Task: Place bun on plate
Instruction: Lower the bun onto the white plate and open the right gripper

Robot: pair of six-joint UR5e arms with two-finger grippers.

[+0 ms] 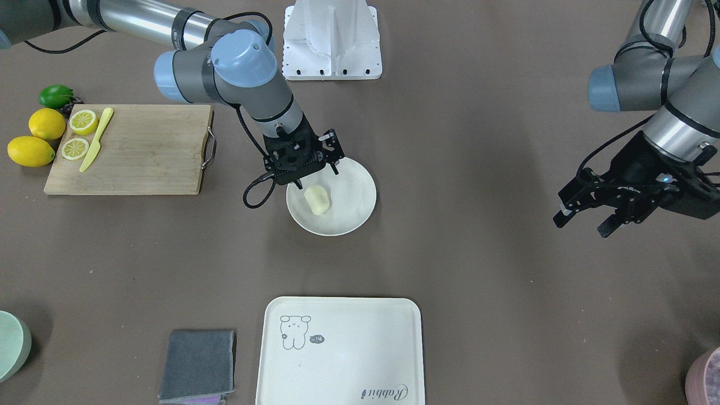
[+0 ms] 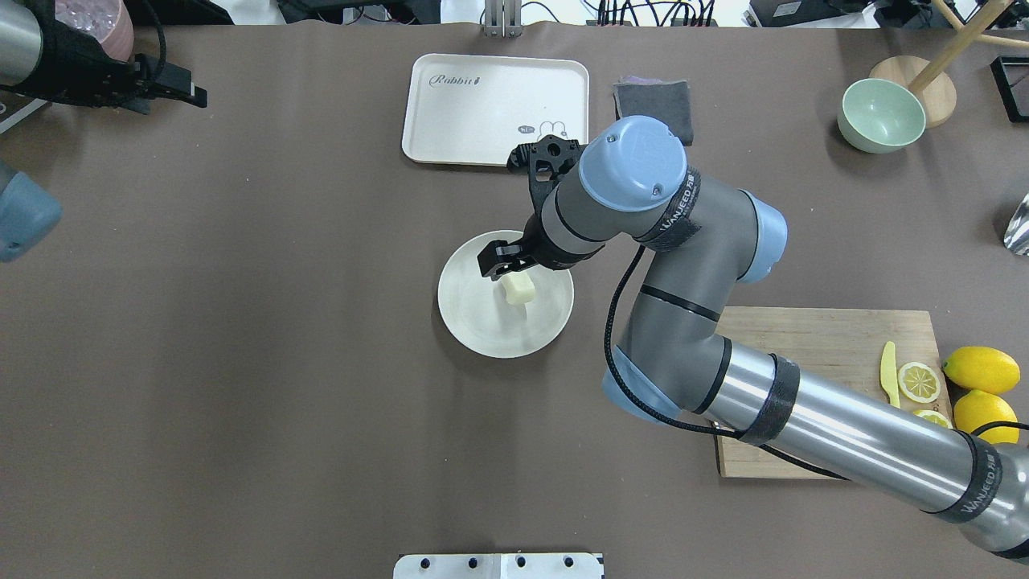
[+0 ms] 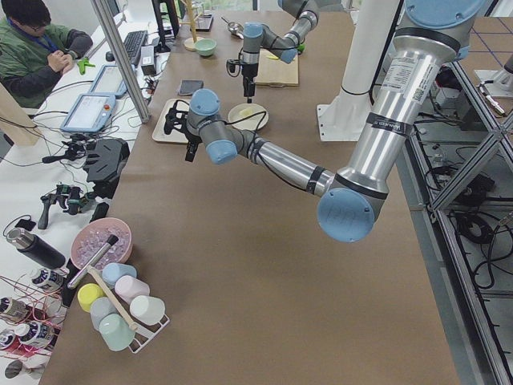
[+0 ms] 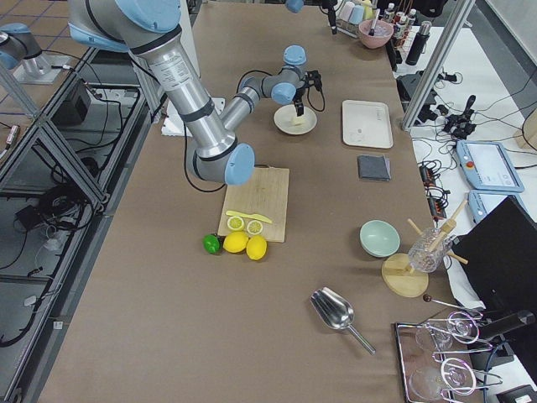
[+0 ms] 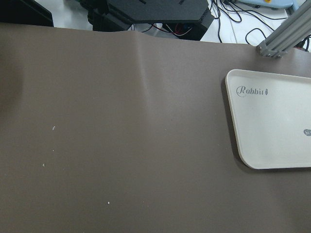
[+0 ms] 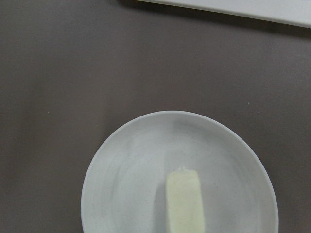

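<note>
The pale cream bun [image 1: 318,201] lies on the round off-white plate [image 1: 360,197] near the table's middle, a little toward the plate's side nearest my right gripper. My right gripper [image 1: 316,175] hovers well above the plate's middle, open, its fingers apart and clear of the bun. The right wrist view looks straight down on the plate [image 6: 131,170] with the bun [image 6: 184,204] at the lower middle; no fingers show there. In the overhead view the bun [image 2: 517,291] sits just below that gripper. My left gripper [image 1: 582,224] hangs open and empty far off to the side.
A cream bear tray [image 1: 349,349] and a grey cloth [image 1: 198,364] lie on the operators' side of the plate. A wooden cutting board [image 1: 146,149] with lemon halves and a yellow knife, whole lemons beside it, is on my right. A green bowl [image 2: 880,115] stands far right.
</note>
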